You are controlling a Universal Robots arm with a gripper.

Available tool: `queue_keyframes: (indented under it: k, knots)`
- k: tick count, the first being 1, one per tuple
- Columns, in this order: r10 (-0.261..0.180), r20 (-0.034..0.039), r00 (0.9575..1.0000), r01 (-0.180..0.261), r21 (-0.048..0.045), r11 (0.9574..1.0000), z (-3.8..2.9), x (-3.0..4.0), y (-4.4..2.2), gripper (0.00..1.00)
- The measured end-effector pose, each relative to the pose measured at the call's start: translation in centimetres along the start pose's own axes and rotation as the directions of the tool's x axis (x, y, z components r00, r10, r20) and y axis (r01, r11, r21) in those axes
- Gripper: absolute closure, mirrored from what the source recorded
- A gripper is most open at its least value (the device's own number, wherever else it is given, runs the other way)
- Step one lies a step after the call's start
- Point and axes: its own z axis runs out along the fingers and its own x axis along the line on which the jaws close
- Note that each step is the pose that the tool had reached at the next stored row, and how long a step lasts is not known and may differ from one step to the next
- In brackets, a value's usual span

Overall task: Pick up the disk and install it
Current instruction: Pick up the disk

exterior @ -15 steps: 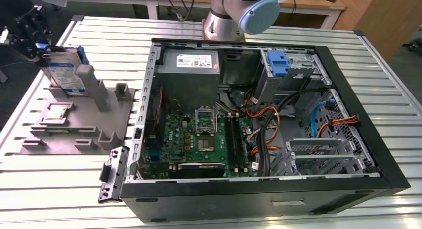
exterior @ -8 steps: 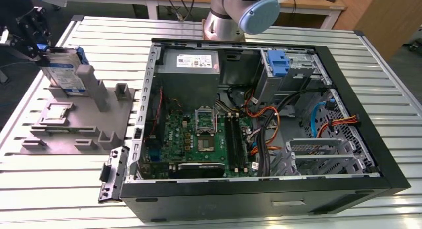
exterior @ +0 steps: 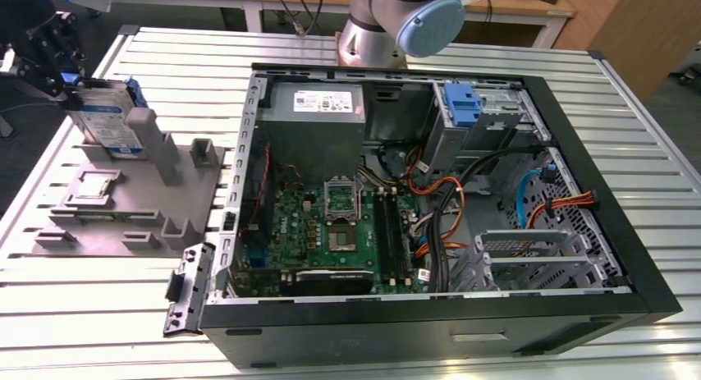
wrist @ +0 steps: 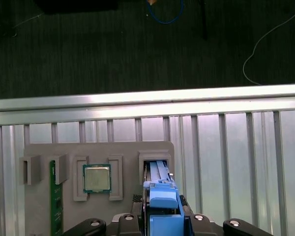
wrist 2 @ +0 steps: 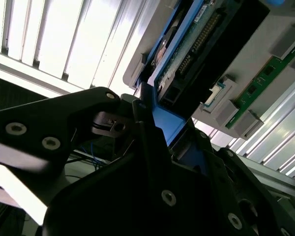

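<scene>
Plainly, we saw the gripper point(exterior: 68, 83) closed narrow on the disk point(exterior: 110, 121), its fingers point(wrist 2: 105, 120) pressed to the blue bracket along the drive's upper edge. The disk stood upright over the far corner of the grey fixture plate point(exterior: 121, 212), with its lower edge at an upright slot of that plate. We could not tell whether it rested in the slot or hung just clear of it.

In the first wrist view, the disk point(wrist: 161, 196) ran from the slot up between the fingers. On the same plate, just beside the slot, we saw a processor chip point(wrist: 97, 178) in its own recess, and beyond that a green memory module point(wrist: 55, 196). The open computer case point(exterior: 438, 318) lay beside the plate on the slatted table point(exterior: 98, 322).
</scene>
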Motion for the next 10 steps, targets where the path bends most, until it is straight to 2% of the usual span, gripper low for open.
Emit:
queue_keyframes:
  k: [10]
  knots:
    - [-0.006, 0.0, 1.0, 0.006, 0.0, 1.0, 0.01, 0.0, 0.0, 0.63]
